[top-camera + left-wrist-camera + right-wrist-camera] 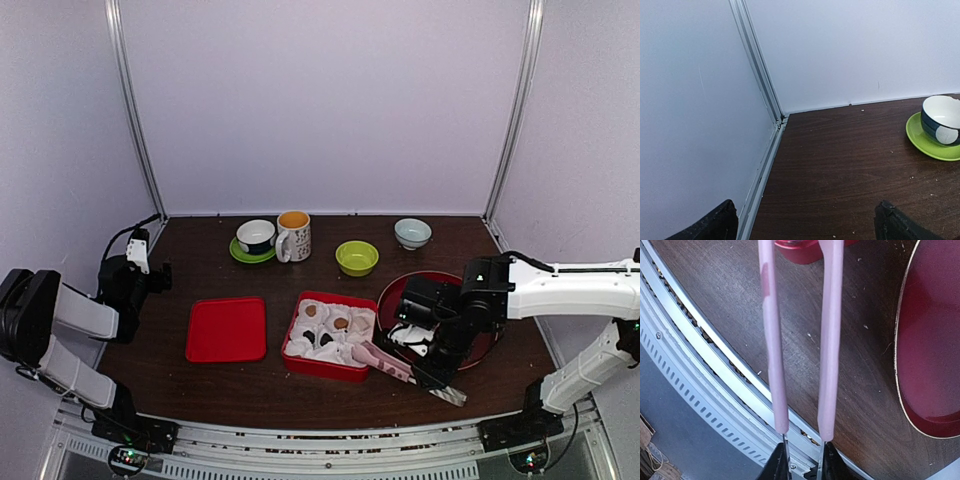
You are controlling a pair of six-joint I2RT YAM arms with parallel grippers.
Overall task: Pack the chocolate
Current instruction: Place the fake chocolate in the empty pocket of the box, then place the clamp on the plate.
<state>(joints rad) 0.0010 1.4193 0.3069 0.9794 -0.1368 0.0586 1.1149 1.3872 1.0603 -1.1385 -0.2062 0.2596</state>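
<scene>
Your right hand (802, 465) was clamped on the pink tongs (830, 340) near the surface's (860, 315) front edge. Your left hand (805, 220) stood apart beside the wall (690, 100).

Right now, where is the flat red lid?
In the top view, the flat red lid lies left of centre, beside the red box of chocolate, not touching it.
</scene>
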